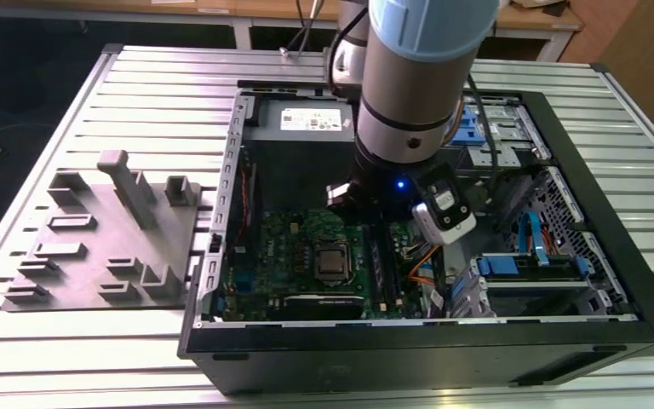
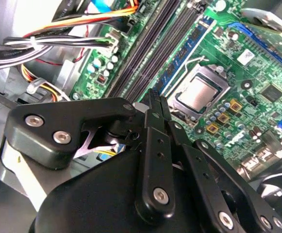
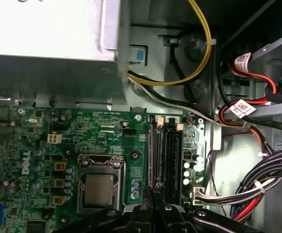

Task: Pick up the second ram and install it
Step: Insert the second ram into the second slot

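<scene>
My gripper (image 2: 156, 97) is down inside the open computer case (image 1: 599, 213), over the black memory slots (image 3: 164, 150) beside the processor socket (image 3: 101, 187). In both wrist views its two black fingers are pressed together, with nothing visible between them, and the tips hang just above the near end of the slot row. A narrow blue-edged strip (image 2: 182, 65) runs along the slot nearest the socket. I cannot tell whether that strip is the second ram. In the exterior view, the arm's wrist (image 1: 407, 128) covers the fingers.
On the exterior view's left, a grey fixture plate (image 1: 100, 247) with upright holders lies on the slatted table. Bundles of black, white, orange and yellow cables (image 3: 257, 179) crowd the slots' outer side. The power supply (image 3: 48, 29) and the blue-tabbed drive cages (image 1: 531, 256) close in the case.
</scene>
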Tool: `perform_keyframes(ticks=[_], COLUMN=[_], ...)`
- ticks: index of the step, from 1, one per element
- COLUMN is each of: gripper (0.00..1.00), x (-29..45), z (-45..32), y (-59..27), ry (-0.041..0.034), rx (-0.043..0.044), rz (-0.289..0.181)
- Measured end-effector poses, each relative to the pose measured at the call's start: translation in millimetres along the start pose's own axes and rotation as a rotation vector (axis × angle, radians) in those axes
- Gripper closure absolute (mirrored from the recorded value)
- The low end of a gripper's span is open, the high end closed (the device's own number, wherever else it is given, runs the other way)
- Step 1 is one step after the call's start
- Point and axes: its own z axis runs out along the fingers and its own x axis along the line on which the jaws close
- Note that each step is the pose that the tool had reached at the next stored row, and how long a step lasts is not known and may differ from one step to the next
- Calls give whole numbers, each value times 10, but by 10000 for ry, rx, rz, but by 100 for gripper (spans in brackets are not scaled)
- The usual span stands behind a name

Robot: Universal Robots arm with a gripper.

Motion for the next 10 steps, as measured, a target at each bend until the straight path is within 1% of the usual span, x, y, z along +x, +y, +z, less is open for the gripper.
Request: perform_keyframes(ticks=[6, 10], gripper=[91, 91], x=[-49, -51], z=[22, 24], y=[-3, -3], ry=[-1, -1], rx=[1, 0], rz=[8, 10])
